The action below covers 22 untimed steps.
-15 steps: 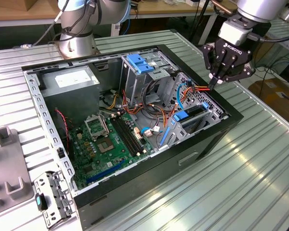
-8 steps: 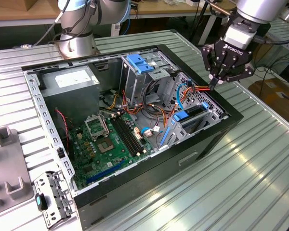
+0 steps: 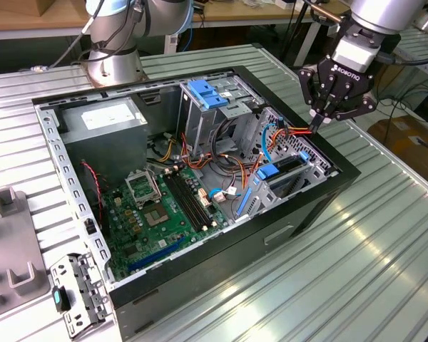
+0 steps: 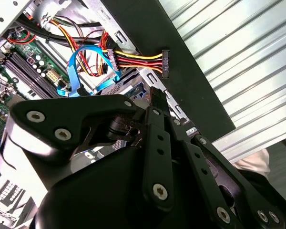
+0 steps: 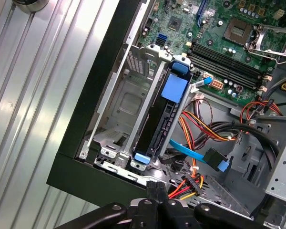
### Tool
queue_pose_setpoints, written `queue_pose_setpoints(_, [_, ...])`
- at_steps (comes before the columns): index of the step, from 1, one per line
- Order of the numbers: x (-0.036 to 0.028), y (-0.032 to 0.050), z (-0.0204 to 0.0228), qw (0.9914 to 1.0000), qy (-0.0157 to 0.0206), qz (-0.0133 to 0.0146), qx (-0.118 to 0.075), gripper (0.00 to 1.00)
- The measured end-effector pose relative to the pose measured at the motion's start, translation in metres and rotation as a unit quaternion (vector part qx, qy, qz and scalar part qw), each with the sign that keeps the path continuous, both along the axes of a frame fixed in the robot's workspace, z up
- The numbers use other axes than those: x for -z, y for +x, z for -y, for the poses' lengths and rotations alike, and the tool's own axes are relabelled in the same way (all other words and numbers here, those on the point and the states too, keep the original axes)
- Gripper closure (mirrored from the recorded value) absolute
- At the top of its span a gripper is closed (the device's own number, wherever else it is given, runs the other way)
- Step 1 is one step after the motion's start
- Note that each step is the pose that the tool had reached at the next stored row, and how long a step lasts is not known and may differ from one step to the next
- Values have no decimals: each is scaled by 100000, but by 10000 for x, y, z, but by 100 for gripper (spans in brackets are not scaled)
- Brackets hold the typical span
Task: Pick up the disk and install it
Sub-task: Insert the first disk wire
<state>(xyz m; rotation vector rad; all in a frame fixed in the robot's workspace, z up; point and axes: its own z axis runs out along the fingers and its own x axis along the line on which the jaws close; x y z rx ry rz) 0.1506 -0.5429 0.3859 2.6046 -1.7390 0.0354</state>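
The disk (image 5: 155, 129), dark with blue plastic rails and a blue tab, stands on edge in a slot of the metal drive bay (image 5: 119, 105) at the open computer case's corner. It sits there too in the exterior view (image 3: 289, 165), at the case's right side. My gripper (image 3: 318, 122) hangs just above that side of the case, shut, with nothing between its fingers. In both wrist views its tips (image 4: 156, 93) (image 5: 156, 187) are close to the black connector (image 4: 165, 64) of a red-yellow-black cable bundle, and apart from the disk.
A blue flat cable (image 5: 195, 155) loops beside the bay. The case also holds the green motherboard (image 3: 164, 206), a grey power-supply box (image 3: 103, 117) and a grey cage with a blue top (image 3: 214, 96). A metal bracket (image 3: 75, 296) lies on the ribbed table.
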Motion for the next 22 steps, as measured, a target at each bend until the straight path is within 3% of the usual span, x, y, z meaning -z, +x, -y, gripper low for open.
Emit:
queue_pose_setpoints(16, [0, 0, 0, 100000, 0, -2, -117, 89])
queue_pose_setpoints(18, [3, 3, 0, 99989, -7, 6, -1455, 89])
queue_pose_setpoints(22, [19, 10, 0, 99870, -30, 7, -5089, 89])
